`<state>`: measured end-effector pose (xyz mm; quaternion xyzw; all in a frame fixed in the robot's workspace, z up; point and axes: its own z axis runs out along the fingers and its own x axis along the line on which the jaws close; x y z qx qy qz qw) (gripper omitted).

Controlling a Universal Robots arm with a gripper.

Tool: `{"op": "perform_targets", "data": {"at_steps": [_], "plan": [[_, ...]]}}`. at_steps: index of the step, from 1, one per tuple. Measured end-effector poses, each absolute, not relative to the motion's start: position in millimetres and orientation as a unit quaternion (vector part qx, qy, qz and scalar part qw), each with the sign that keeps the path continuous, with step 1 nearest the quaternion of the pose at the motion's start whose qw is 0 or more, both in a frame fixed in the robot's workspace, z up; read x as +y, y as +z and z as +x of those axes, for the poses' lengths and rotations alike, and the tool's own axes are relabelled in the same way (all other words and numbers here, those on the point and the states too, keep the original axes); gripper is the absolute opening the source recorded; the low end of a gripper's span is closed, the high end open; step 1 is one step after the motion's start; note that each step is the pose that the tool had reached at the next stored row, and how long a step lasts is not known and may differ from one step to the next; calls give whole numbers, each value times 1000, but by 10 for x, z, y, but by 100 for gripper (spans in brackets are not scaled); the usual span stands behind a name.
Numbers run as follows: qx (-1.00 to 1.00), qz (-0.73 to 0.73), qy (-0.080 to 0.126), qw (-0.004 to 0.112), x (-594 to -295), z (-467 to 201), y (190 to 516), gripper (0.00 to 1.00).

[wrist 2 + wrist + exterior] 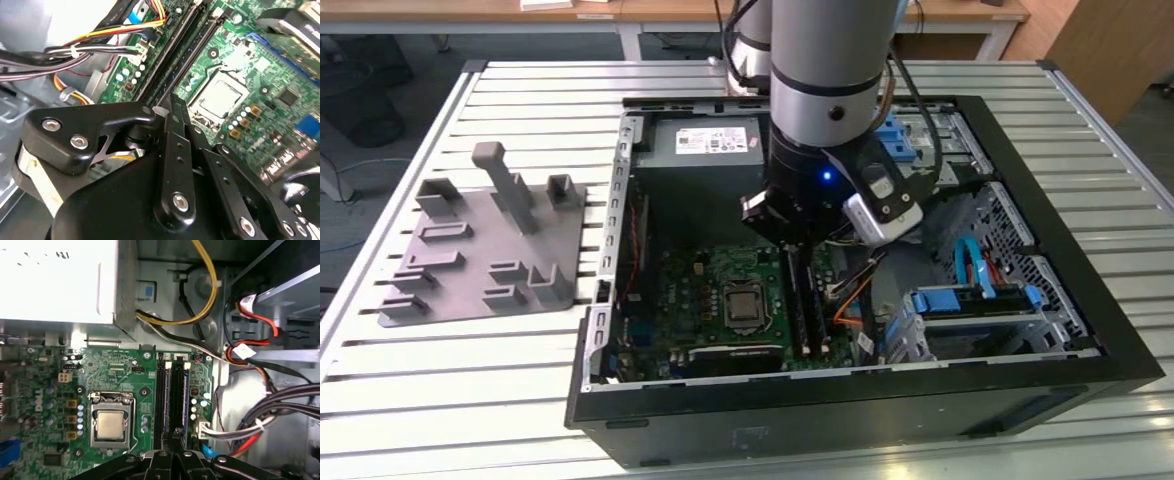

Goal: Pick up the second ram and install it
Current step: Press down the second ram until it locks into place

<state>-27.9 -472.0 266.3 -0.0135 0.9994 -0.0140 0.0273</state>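
The arm reaches down into the open computer case, which lies on the slatted desk. Its gripper sits low over the motherboard, directly above the long black memory sockets beside the processor. In the second wrist view the fingers stand narrow, close together; whether they pinch the second ram cannot be told, and no dark-blue strip can be made out between them. The grey moulded tray rests on the desk toward the exterior view's left edge, well apart from the gripper
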Motion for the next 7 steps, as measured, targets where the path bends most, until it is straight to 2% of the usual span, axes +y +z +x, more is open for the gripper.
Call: {"op": "perform_targets", "data": {"at_steps": [7], "plan": [[999,-14,-14,27,-4720,-279,2691,10]]}}
